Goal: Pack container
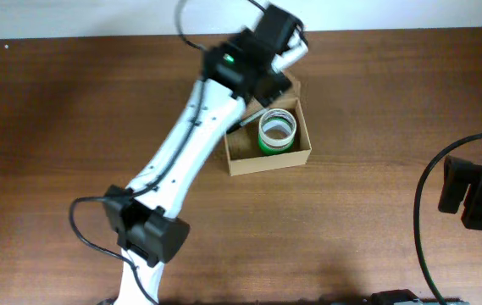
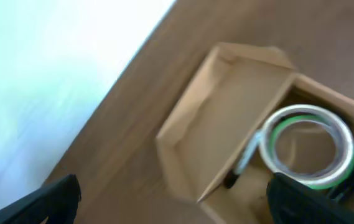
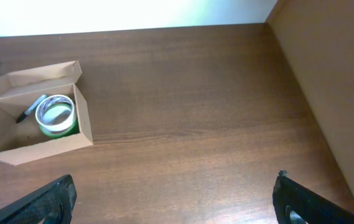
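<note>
Sitting on the table [image 1: 376, 246]: the container [image 1: 268, 161], a tan cardboard box, a little behind the table's middle.
Lid [image 3: 37, 74]: the flap stands open along the box's far side, leaving the inside in full view.
Contents: a tape roll [image 1: 277, 131] with a green band lies flat toward the box's right end. A dark marker [image 3: 30, 109] lies slanted just beside it on the left; whether the two touch cannot be told.
Left gripper [image 2: 177, 205]: jaws spread wide with nothing between them, hanging above the open flap at the box's far edge.
Left arm [image 1: 181, 161]: white, reaching diagonally from the near edge and crossing over the box's rear left corner.
Right gripper [image 3: 177, 205]: jaws spread wide and empty, over bare wood, well apart from the box.
Right arm [image 1: 478, 195]: dark, at the right edge of the overhead view.
</note>
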Controlling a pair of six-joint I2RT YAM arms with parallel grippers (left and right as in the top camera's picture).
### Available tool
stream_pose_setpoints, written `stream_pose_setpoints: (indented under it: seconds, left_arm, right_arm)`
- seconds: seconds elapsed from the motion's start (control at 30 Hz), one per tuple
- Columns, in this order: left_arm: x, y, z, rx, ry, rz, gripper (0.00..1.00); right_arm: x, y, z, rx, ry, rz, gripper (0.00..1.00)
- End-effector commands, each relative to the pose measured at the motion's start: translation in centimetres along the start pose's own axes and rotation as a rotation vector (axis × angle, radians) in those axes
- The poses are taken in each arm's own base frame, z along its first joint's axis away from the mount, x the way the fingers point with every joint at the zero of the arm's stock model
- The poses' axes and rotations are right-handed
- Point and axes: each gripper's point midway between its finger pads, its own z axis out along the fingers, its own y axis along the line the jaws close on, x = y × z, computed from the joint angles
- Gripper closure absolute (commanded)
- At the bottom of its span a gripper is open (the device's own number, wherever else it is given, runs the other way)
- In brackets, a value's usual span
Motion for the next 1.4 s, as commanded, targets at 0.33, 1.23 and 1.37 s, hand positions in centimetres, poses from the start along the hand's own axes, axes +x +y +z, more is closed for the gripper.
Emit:
stream_pose_setpoints:
  seconds: [0.33, 1.23, 1.37]
  left_arm:
    - [9.3, 6.2, -1.0, 0.293, 0.22, -0.879, 0.11]
    - [15.6, 6.4, 3.1, 0.344, 0.445, -1.047, 0.7]
    - [16.5, 3.6, 6.5, 0.454, 0.531, -1.073, 0.98]
  right_arm:
    - [-0.4, 0.1, 2.1, 0.043, 0.059, 0.011, 0.01]
    - [6.1, 5.1, 28.6, -0.285, 0.9, 0.294, 0.96]
    - [6.9, 5.2, 29.7, -0.292, 0.935, 0.278, 0.96]
